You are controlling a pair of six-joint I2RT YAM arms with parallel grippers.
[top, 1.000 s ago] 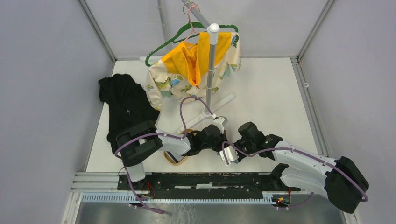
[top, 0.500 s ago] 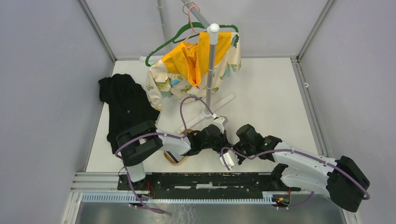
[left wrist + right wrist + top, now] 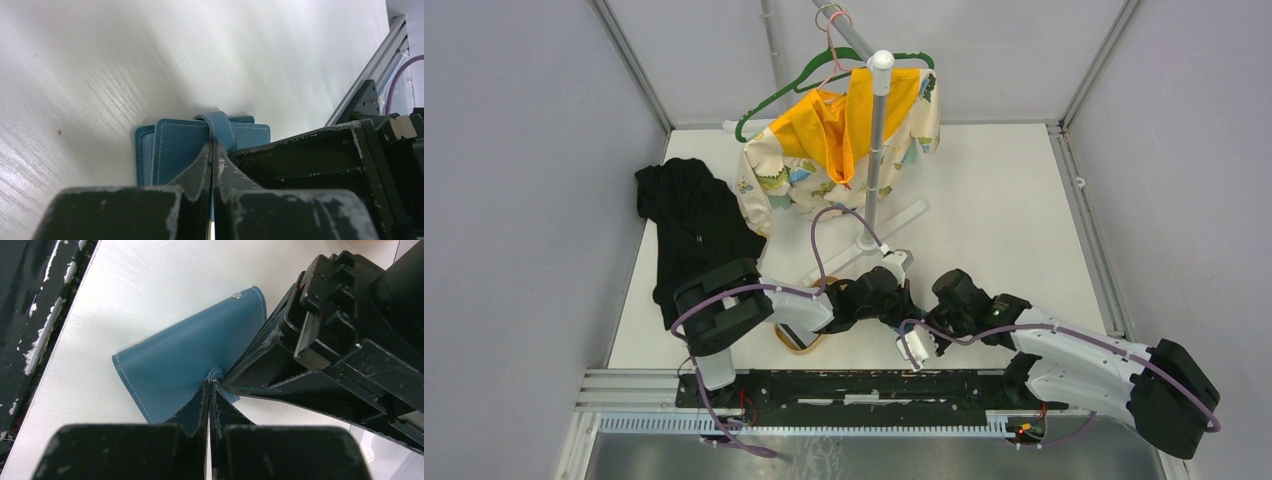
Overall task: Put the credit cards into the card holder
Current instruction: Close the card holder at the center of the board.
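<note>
The teal-blue card holder [image 3: 180,145] lies on the white table between both grippers. In the left wrist view my left gripper [image 3: 212,146] is shut, pinching the little strap on the holder's face. A paler blue-grey inner layer shows at its left edge. In the right wrist view my right gripper [image 3: 210,382] is shut on a small snap tab at the holder's [image 3: 175,360] edge, with one flap raised. From above, the left gripper [image 3: 911,304] and right gripper [image 3: 925,312] meet tip to tip and hide the holder. The credit cards are out of view.
A tan oval wooden tray [image 3: 796,343] sits under the left arm near the front rail [image 3: 854,385]. A black cloth [image 3: 689,225] lies at the left. A stand [image 3: 876,150] with a yellow garment [image 3: 844,140] on hangers stands at the back.
The right arm has shifted slightly left and toward the near edge, its wrist turning. Both grippers stay shut at the same spot; the left arm barely moved.
</note>
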